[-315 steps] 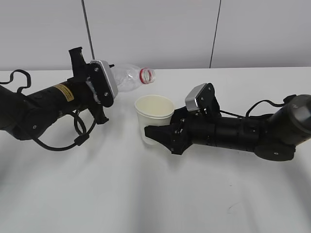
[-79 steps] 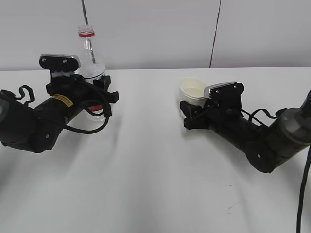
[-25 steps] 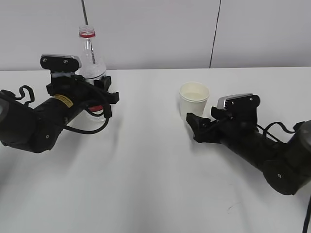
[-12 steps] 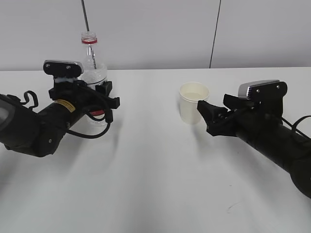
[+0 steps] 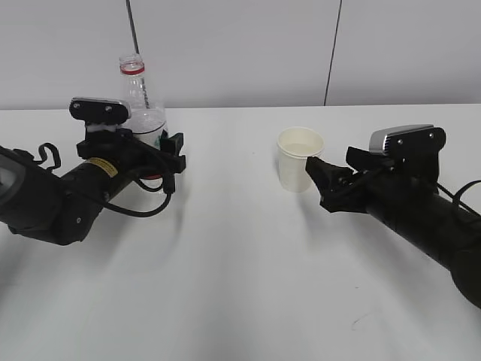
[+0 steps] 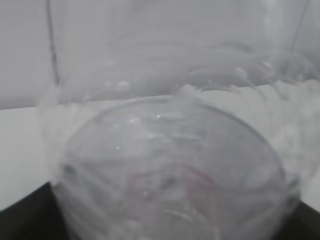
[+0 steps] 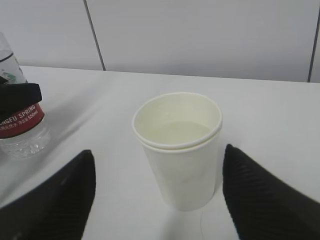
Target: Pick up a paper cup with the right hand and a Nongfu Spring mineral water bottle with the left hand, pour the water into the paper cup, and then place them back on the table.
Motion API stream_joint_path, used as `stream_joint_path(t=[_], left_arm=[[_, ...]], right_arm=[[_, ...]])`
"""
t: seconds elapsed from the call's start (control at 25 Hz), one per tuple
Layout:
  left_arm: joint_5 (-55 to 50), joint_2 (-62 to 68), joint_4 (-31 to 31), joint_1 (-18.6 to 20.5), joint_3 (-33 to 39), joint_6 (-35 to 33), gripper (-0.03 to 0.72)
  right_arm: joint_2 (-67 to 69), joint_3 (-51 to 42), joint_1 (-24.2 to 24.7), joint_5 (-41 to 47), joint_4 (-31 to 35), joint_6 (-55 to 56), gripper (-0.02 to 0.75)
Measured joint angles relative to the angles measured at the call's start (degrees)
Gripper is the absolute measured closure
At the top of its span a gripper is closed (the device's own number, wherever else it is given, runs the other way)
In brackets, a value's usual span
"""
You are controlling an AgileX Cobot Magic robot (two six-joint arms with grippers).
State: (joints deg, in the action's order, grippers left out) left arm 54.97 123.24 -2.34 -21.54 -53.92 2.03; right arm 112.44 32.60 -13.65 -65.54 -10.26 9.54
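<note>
The paper cup (image 5: pixel 300 159) stands upright on the white table (image 5: pixel 240 286) with water in it. It also shows in the right wrist view (image 7: pixel 178 150). My right gripper (image 5: pixel 321 186) is open just right of the cup, not touching it; in the right wrist view the right gripper (image 7: pixel 157 152) has a black finger on each side of the cup, with gaps. The water bottle (image 5: pixel 141 105) stands upright at the left, without a cap. My left gripper (image 5: pixel 171 148) is opening round its lower body. The bottle (image 6: pixel 170 165) fills the left wrist view, blurred. Its red label (image 7: pixel 17 120) shows in the right wrist view.
A grey wall with dark vertical seams (image 5: pixel 333 53) runs along the table's far edge. Black cables (image 5: pixel 45 150) loop beside the left arm. A faint dark mark (image 5: pixel 359 320) lies on the table near the front right.
Over the last second my right gripper has held still beside the standing cup. My left gripper and the bottle have shifted slightly.
</note>
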Motion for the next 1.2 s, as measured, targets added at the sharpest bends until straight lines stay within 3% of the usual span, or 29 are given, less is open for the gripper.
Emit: stream_joint_path(t=[0.8,1.2], left_arm=[[-1.55,-9.22,1.62,-0.11,10.87,-2.37,0.109],[-23.19,-23.28,-0.39,-0.11,15.57,-2.56,0.109]], right_arm=[[-0.97,-2.42,0.0,0.0,1.01,0.0,0.153],[-8.16,-5.75,0.0,3.47,1.05,-0.44,0.153]])
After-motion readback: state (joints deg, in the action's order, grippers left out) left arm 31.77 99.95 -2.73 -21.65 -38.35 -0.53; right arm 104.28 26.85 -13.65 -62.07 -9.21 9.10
